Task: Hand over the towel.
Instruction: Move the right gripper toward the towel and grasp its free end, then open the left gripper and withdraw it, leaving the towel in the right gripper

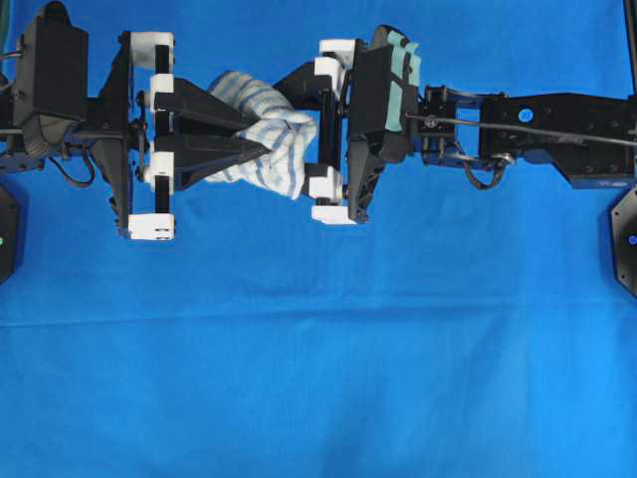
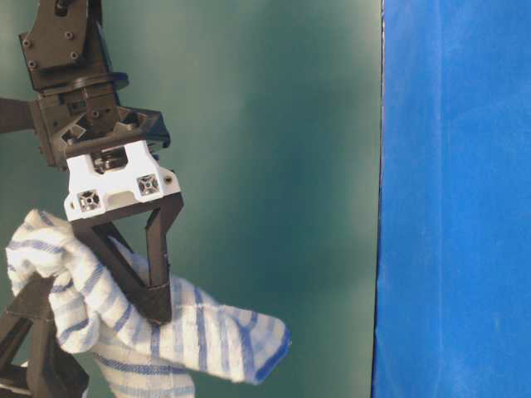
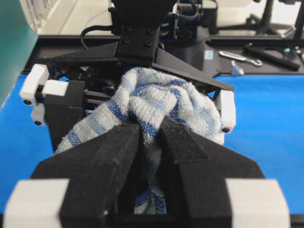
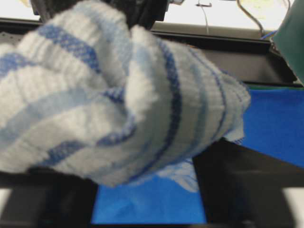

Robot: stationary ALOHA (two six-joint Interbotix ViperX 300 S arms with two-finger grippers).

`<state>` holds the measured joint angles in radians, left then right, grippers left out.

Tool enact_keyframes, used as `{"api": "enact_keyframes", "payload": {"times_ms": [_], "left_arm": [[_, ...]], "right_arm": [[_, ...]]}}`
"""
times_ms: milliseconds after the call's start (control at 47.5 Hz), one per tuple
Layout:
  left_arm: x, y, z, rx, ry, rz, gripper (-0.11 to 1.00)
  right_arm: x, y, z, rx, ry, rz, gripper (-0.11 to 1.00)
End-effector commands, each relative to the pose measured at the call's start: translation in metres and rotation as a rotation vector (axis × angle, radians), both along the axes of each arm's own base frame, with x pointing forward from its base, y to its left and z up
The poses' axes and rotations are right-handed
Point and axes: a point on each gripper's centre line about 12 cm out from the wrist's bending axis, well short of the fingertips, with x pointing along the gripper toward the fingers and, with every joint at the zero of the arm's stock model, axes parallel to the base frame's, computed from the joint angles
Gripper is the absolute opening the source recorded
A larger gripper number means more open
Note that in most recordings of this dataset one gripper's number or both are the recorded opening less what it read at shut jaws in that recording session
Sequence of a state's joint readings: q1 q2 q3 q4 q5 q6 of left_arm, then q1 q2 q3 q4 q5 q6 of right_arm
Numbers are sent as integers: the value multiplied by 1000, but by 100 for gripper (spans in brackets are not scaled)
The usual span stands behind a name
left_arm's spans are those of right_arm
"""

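From above, the towel [image 1: 261, 134] hangs in the air between the two hands near the desk's far edge, its length running from one to the other. The left hand [image 1: 284, 137] is pinched onto it. At table level, a black finger [image 2: 158, 282] presses the cloth. The left wrist view confirms that clamp. The right hand [image 1: 299, 85] looks spread around the towel; I judge it must close next.

My arms are showing matte black housings with thin black cables looping beside the wrists. My left gripper [image 1: 284, 139] and right gripper [image 1: 289, 95] are wearing long black wedge-shaped fingers [image 3: 102, 166] on white blocks, and small screws are dotting the white bracket and black joint plates.
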<state>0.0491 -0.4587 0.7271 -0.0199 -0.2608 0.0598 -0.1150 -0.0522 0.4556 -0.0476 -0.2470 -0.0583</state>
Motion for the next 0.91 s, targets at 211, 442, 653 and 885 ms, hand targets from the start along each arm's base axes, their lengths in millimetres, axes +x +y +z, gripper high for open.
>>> {"api": "enact_keyframes", "payload": {"times_ms": [211, 442, 653, 885], "left_arm": [[1, -2, 9, 0, -32, -5, 8], [3, -2, 9, 2, -31, -5, 8], [2, -2, 9, 3, -29, -5, 12], [-13, -2, 12, 15, -50, -5, 79]], "right_arm": [[0, 0, 16, -9, -39, 1, 8], [0, 0, 17, -9, -42, 1, 8], [-3, 0, 19, -9, -38, 1, 8], [-21, 3, 25, -9, -47, 2, 8]]}}
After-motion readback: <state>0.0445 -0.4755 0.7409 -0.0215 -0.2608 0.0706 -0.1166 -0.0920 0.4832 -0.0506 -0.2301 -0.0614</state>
